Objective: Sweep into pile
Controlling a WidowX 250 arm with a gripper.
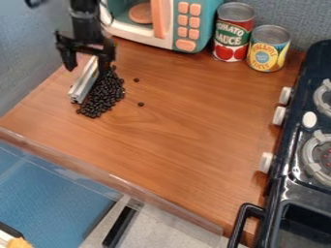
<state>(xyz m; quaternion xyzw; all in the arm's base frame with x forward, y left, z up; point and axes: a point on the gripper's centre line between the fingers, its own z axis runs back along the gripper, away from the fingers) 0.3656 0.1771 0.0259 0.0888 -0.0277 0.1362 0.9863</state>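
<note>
The gripper (87,69) is at the upper left, over the table (188,126). It is wide open, with its two fingers far apart. A silver bar (82,82) is down between them, on the slant. There is a gap between the bar and the finger on the left of the view. I can't tell if the other finger touches the bar, so I can't say that the gripper has hold of it. The low end of the bar points to the near left.

The black beans (98,100) are on the table in a long heap, right up against the bar. The heap is mostly on the right side of the bar, and it goes a bit past the low end. Two beans sit by themselves to the right of the heap, one farther back (136,80) and one nearer (141,104).

At the back is a blue-green toy oven (166,38) with orange buttons and a round orange thing (140,13) inside. Just beside it stand a red can (233,36) and a yellow can (266,51), both upright. Along the right side is a black toy stove (289,145) with white knobs. A see-through strip (113,181) runs along the front edge of the table, with a blue mat (52,193) down below.
</note>
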